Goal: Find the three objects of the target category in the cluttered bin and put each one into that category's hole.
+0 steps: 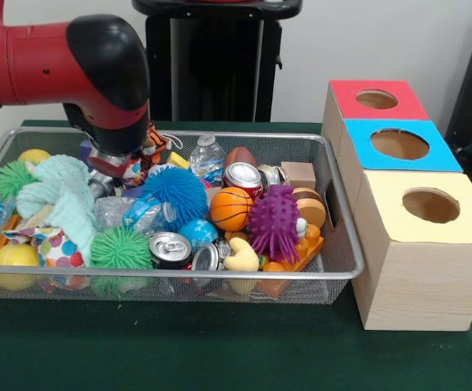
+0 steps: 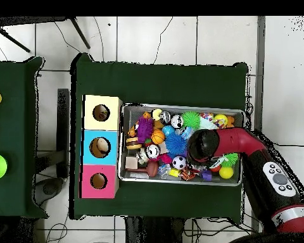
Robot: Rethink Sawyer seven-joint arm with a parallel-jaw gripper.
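The wire mesh bin (image 1: 219,277) is full of toys; in the overhead view its rim (image 2: 180,106) lies right of the boxes. One white cloth with coloured dots (image 1: 52,244) lies at the bin's front left, partly under a mint-green cloth (image 1: 60,194). I see another dotted cloth by my gripper. My gripper (image 1: 115,167) reaches down into the back left of the bin, among the clutter and behind the mint cloth; the wrist hides most of it. In the overhead view the arm (image 2: 202,147) covers it. The yellow-topped box's hole (image 1: 430,205) is open and also shows overhead (image 2: 101,112).
The blue-topped box (image 1: 399,144) and the red-topped box (image 1: 376,99) stand behind the yellow one. In the bin lie a blue spiky ball (image 1: 174,191), a purple spiky ball (image 1: 274,220), a small basketball (image 1: 231,209), drink cans (image 1: 170,248) and green spiky balls (image 1: 121,248).
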